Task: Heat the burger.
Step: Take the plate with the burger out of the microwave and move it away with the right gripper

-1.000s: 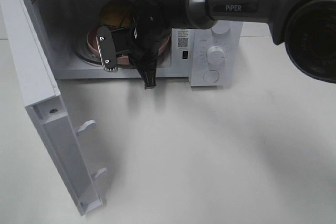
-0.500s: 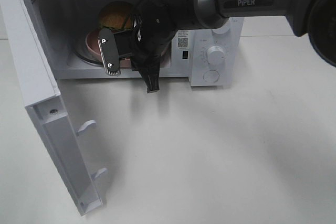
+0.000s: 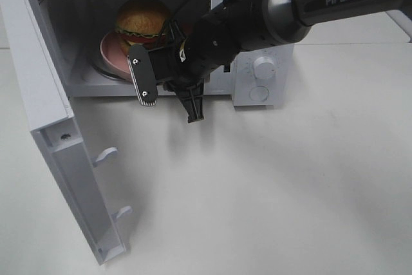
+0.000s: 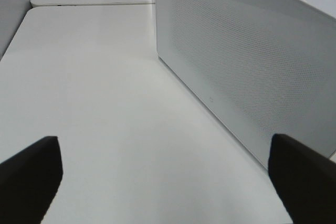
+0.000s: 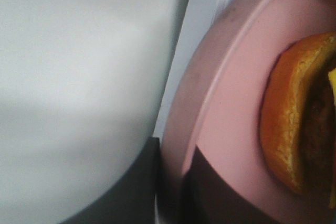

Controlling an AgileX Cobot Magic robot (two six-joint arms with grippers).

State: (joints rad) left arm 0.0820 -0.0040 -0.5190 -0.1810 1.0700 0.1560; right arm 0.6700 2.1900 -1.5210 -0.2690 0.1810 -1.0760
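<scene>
burger [image 3: 143,18] on pink plate [image 3: 109,48] in microwave [image 3: 257,91] | right fingers [image 3: 143,80] nearly closed | left fingers [image 4: 302,174] seemingly apart

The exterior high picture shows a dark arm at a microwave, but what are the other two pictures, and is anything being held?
This is a robot with two arms. The high camera looks down on a white table with an open microwave. Inside, the burger sits on a pink plate. The right gripper, at the doorway, is nearly closed and seems to hold the plate's rim. The other two pictures come from cameras on the wrists. The right one sees the plate and bun up close. The left one shows the open, empty left gripper over the table beside a white perforated panel.
</scene>
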